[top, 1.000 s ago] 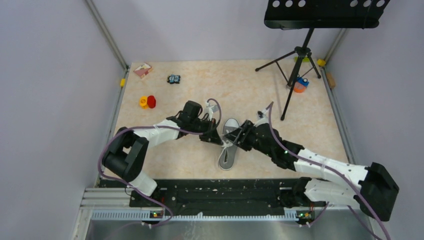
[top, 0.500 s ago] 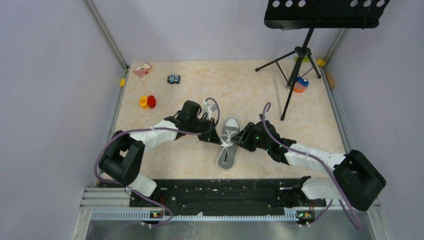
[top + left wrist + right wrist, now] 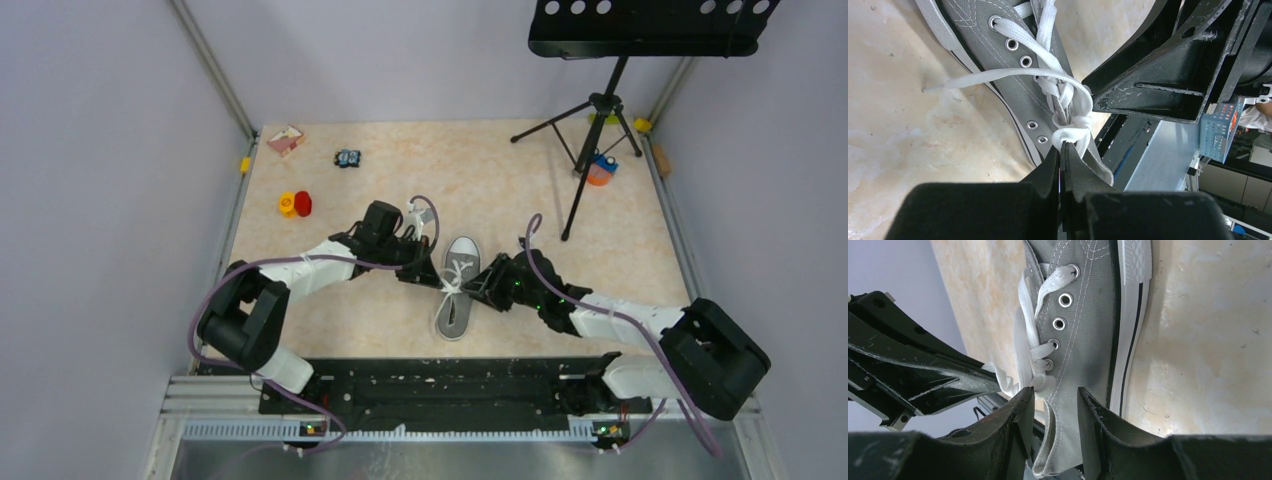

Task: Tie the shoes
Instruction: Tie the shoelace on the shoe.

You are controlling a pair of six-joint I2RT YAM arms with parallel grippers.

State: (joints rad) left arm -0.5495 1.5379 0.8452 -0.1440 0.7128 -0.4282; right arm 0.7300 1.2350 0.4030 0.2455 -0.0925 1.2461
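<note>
Left end effector [image 3: 1062, 149]: clenched, tips pinching a white lace [image 3: 998, 75] loop right at the knot [image 3: 1078, 121] over the top eyelets. Lace curls loosely from the tips up into the knot.

Right end effector [image 3: 1055, 396]: jaws part-way apart, straddling the shoe's [image 3: 452, 318] grey side panel and a bit of lace by the top eyelet. Canvas sits between the fingers; can't tell if they actually bite on it.

The two end effectors meet tip to tip over the lacing, left one from the shoe's left, right one from its right.

Shoe: flat on its sole mid-tabletop [image 3: 500, 170], toe pointing away from the arm bases, heel toward them. One lace end trails loose on the tabletop on the left side.

Farther out: red cup [image 3: 303, 203] far left, stand [image 3: 600, 105] far right.
</note>
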